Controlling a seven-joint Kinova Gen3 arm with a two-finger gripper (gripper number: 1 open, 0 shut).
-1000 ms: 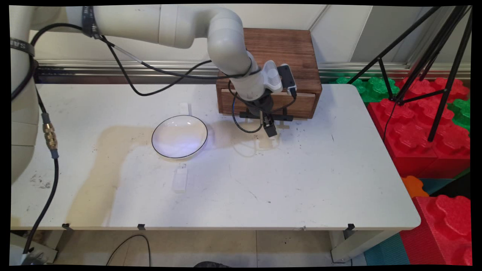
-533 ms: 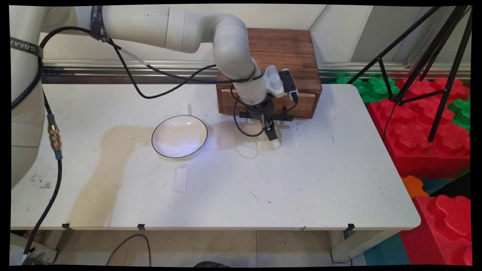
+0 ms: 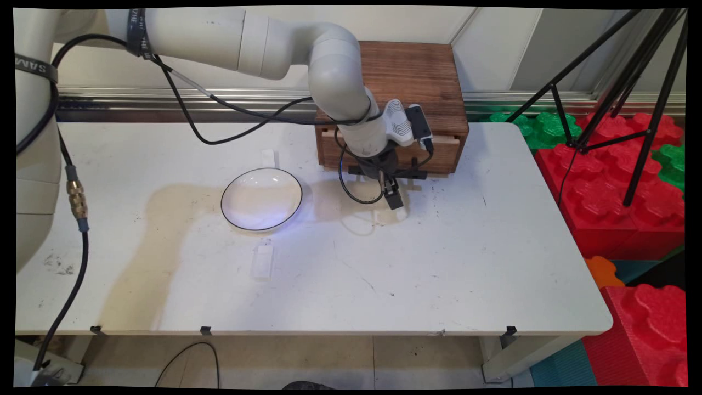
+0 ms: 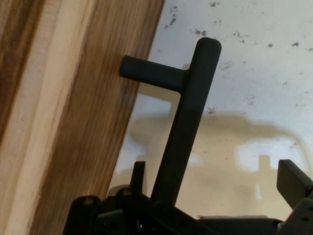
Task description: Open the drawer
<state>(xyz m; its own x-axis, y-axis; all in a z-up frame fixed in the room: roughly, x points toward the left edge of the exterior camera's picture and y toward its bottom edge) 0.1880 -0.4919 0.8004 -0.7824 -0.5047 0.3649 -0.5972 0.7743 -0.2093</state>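
The hand (image 3: 396,201) hangs low before the one wooden drawer box (image 3: 417,77) at the tabletop's (image 3: 466,263) far edge, fingers spread around its black handle (image 4: 188,117). One white bowl (image 3: 261,198) sits leftward, two small white blocks (image 3: 262,262) nearby.

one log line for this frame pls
gripper: open | straddling black drawer handle | wooden drawer box behind handle | white bowl apart, on table
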